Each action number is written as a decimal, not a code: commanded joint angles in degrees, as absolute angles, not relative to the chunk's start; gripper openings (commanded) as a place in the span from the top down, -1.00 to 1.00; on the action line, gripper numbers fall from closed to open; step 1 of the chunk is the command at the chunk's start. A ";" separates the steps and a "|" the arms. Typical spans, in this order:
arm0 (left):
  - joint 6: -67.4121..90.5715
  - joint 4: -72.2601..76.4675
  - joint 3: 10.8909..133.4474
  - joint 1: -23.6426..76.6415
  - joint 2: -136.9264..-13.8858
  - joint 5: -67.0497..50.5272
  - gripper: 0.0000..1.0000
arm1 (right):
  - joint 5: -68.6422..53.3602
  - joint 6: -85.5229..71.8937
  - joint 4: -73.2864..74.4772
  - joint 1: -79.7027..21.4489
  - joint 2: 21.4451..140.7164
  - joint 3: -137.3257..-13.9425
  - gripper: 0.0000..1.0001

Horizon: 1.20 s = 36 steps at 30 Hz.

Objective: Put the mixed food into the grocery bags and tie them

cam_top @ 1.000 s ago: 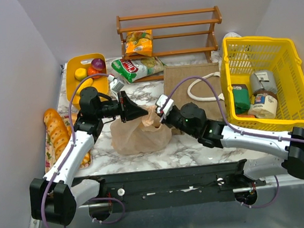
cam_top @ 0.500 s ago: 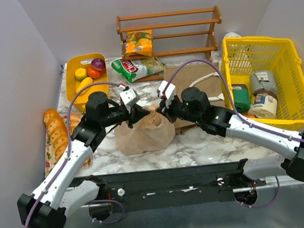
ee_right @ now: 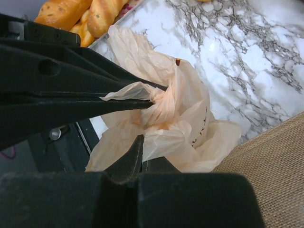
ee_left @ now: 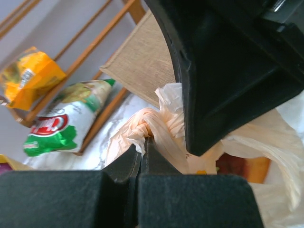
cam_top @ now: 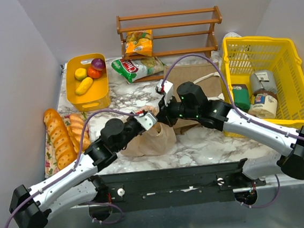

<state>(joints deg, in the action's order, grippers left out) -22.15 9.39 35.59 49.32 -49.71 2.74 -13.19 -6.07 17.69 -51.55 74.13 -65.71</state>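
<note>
A peach plastic grocery bag (cam_top: 153, 139) lies on the marble between my two grippers, with a twisted knot (ee_left: 151, 124) at its top. In the left wrist view my left gripper (ee_left: 143, 143) is shut on a strip of the bag's handle just below the knot. My right gripper (ee_right: 142, 145) is shut on another fold of the bag's plastic, close opposite the left fingers (ee_right: 95, 97). Both grippers meet over the bag (ee_right: 190, 118) in the top view. The tan jute tote (cam_top: 192, 80) lies flat behind. A green and red snack packet (cam_top: 135, 68) rests by the rack.
A wooden rack (cam_top: 168, 23) at the back holds a yellow packet (cam_top: 139, 43). A yellow mesh basket (cam_top: 287, 68) with jars stands right. A yellow tub (cam_top: 88, 96) of fruit sits back left, and baguettes (cam_top: 57, 136) lie along the left edge.
The left arm swung round toward the near side, keeping its grip on the handle. The right gripper shut on the bag and moved slightly toward the near side. The bag's top drew into a tighter knot.
</note>
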 commanded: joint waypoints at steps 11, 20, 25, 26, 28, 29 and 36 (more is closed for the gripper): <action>-28.48 13.80 29.36 51.24 -47.99 14.94 1.00 | -35.23 -11.16 17.40 -37.89 72.68 -68.73 -0.49; -30.85 16.96 28.56 52.29 -49.22 16.34 1.00 | -45.97 -5.82 21.52 -32.17 93.14 -84.52 0.08; -32.51 18.37 28.30 52.82 -49.04 18.10 1.00 | -50.35 1.56 26.18 -32.25 104.57 -92.54 0.47; -32.69 18.54 28.30 52.82 -48.87 18.54 1.00 | -53.84 4.63 26.54 -32.26 106.24 -92.90 0.49; -33.31 18.63 28.39 52.91 -48.60 18.89 1.00 | -57.20 7.37 26.72 -32.43 106.70 -92.11 0.51; -33.31 18.55 28.48 52.82 -48.60 18.72 1.00 | -59.83 9.82 26.37 -32.61 106.53 -91.59 0.51; -31.12 19.60 28.74 52.82 -49.13 18.81 1.00 | -67.84 13.89 22.95 -33.75 104.06 -87.11 0.49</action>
